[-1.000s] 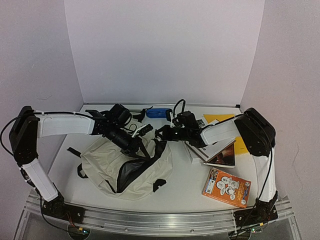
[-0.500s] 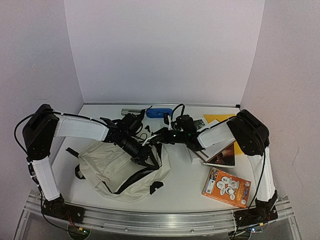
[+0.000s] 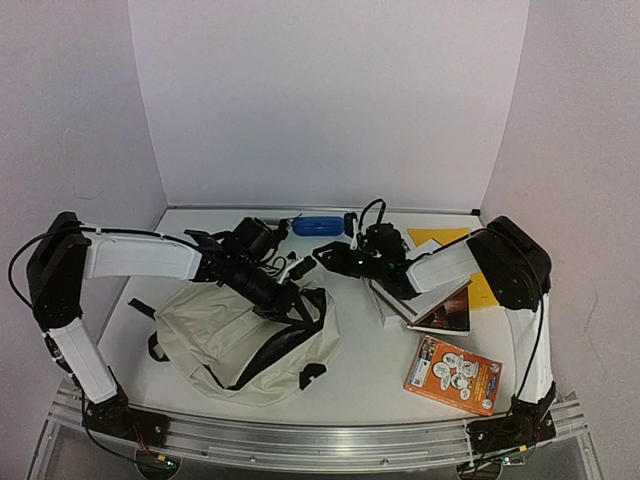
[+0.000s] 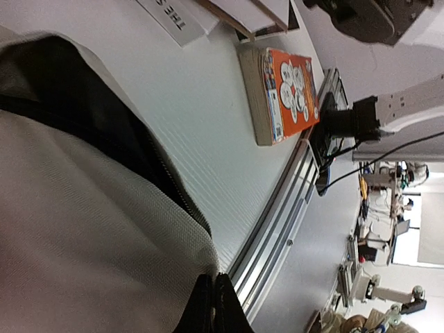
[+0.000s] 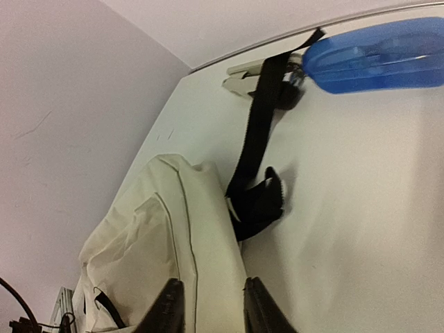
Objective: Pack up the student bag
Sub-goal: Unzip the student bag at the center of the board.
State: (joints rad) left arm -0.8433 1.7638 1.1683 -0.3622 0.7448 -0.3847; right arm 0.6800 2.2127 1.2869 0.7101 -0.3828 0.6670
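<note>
The student bag (image 3: 215,335), cream with black zippers and a dark grey lining, lies slumped on the left half of the table. Its mouth gapes toward the right. My left gripper (image 3: 291,302) is shut on the cream fabric at the bag's upper right rim; in the left wrist view the fingers (image 4: 214,284) pinch the bag (image 4: 83,229) beside the zipper. My right gripper (image 3: 323,258) hangs just right of the bag's top corner. Its jaws (image 5: 211,286) stand apart over the bag's cream edge (image 5: 159,229) and grip nothing. A black strap (image 5: 255,132) trails from the bag toward the back wall.
A blue case (image 3: 318,226) lies at the back wall. A stack of books (image 3: 425,300) sits on a yellow folder (image 3: 440,237) under the right arm. An orange book (image 3: 452,374) lies at the front right, near the table's rail.
The right gripper has opened and drawn back a little toward the back wall. The left gripper keeps its hold. The bag's mouth is narrower than a second ago.
</note>
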